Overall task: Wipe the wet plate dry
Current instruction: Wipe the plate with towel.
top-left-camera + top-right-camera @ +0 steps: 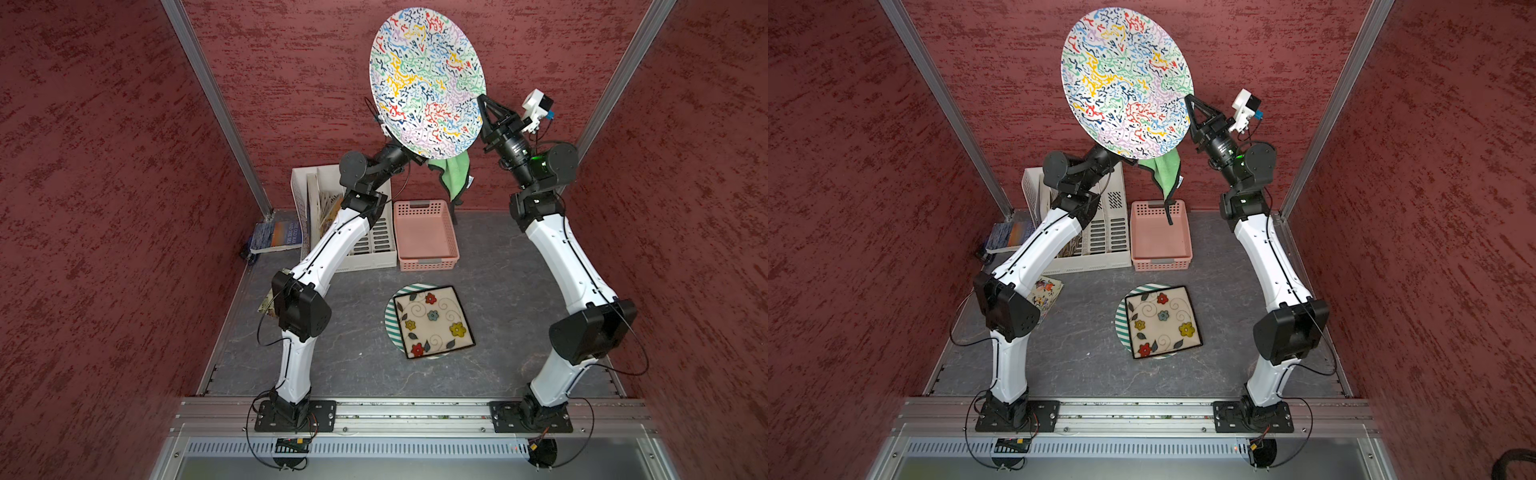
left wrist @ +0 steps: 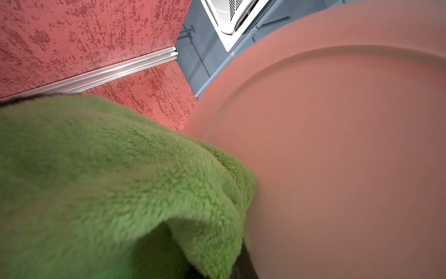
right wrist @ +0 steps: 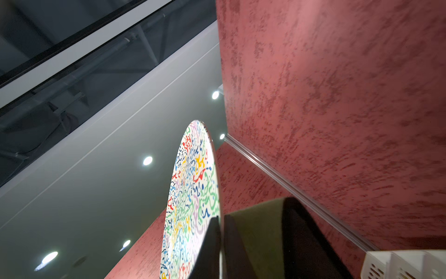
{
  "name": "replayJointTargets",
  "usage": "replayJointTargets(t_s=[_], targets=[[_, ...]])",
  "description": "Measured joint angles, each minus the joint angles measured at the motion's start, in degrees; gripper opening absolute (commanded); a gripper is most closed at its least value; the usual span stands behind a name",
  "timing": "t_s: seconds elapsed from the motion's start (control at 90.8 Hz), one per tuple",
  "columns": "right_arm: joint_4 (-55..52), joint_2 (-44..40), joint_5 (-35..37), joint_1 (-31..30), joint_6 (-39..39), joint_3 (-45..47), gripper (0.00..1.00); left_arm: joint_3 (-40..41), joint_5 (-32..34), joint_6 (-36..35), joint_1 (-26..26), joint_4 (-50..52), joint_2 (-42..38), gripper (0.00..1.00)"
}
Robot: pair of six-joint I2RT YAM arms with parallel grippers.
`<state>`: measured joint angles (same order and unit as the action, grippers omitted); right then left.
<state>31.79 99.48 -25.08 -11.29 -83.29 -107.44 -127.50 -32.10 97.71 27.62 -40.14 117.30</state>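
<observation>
The plate point(image 1: 426, 79) point(image 1: 1125, 79) is round and white with many-coloured squiggles, and it is held up high, tilted on edge, in both top views. My right gripper point(image 1: 482, 102) point(image 3: 221, 224) is shut on its rim at the lower right. The plate's patterned face point(image 3: 190, 193) shows in the right wrist view. A green cloth point(image 1: 455, 174) point(image 2: 108, 169) hangs below the plate's lower edge, bunched against the plate's plain back point(image 2: 337, 157). My left gripper is behind the plate, shut on the cloth, with its fingers hidden under the fabric.
A pink basket point(image 1: 426, 237) and a white rack point(image 1: 374, 249) stand at the back of the table, with books point(image 1: 276, 237) at the back left. A square flowered plate point(image 1: 432, 322) lies on a striped round one mid-table. Red walls close in on three sides.
</observation>
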Motion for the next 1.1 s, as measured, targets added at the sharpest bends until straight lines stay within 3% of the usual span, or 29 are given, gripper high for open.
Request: replayJointTargets(t_s=[0.121,0.253,0.408,0.529,0.683,0.926,1.025,1.102], targets=[[1.0,-3.4,-0.4,0.8,0.2,8.3,0.00,-1.5,0.1,0.4,-4.1,0.8,-0.7,0.00],[3.2,-5.7,-1.0,-2.9,0.1,13.4,0.00,-7.3,0.9,1.0,-7.1,2.7,-0.2,0.00],[5.3,-7.4,0.8,-5.4,0.2,12.2,0.00,-14.0,2.5,1.9,-4.7,2.1,1.2,0.00],[5.4,-5.0,1.9,-3.3,0.0,4.5,0.00,-12.7,2.8,2.6,-0.9,-0.9,1.2,0.00],[0.9,-0.5,4.0,1.5,1.1,-4.4,0.00,-2.8,2.5,3.3,3.2,-5.1,0.2,0.00],[-12.2,-0.3,7.6,5.8,8.7,-3.4,0.00,23.5,2.4,1.9,1.4,-7.4,-10.4,0.00],[-16.5,-1.0,8.4,6.0,12.0,-1.5,0.00,32.3,1.9,-3.4,-0.9,-2.9,-18.5,0.00],[-19.5,-1.9,8.4,5.9,15.4,0.1,0.00,33.9,2.4,-13.3,-2.4,9.1,-25.0,0.00]])
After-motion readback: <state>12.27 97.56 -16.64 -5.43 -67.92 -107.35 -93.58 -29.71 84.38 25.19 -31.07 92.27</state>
